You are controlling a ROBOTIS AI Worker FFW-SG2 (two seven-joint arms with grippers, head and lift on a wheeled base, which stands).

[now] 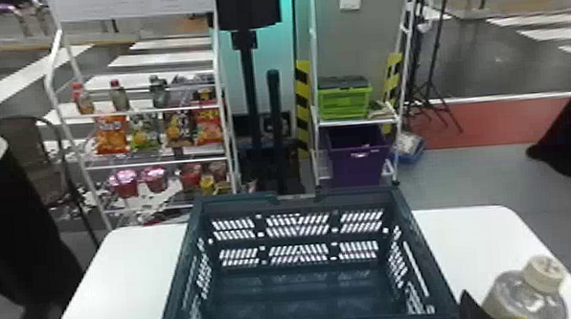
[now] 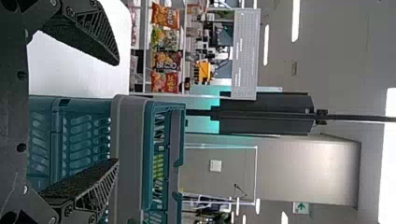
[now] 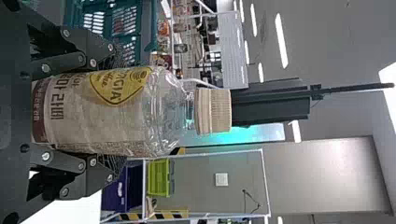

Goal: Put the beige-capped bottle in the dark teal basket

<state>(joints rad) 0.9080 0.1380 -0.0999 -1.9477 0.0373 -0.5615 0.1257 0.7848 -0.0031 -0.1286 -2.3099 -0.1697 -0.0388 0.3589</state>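
Note:
In the head view, part of my right gripper point(image 1: 472, 309) shows at the bottom right, beside the beige-capped bottle point(image 1: 524, 296). The bottle is upright, to the right of the dark teal basket point(image 1: 427, 247). The right wrist view has the bottle point(image 3: 112, 112) between both fingers of my right gripper point(image 3: 114, 109), which is shut on it; its beige cap point(image 3: 213, 111) points away from the gripper. In the left wrist view, my left gripper point(image 2: 118, 112) stands open with nothing held, close to the basket's side point(image 2: 128, 163).
The basket stands on a white table point(image 1: 129, 278), with bare tabletop on either side. Behind are a snack rack point(image 1: 151, 110) on the left and a white shelf point(image 1: 358, 121) holding green and purple boxes. A person point(image 1: 5, 214) stands at the left edge.

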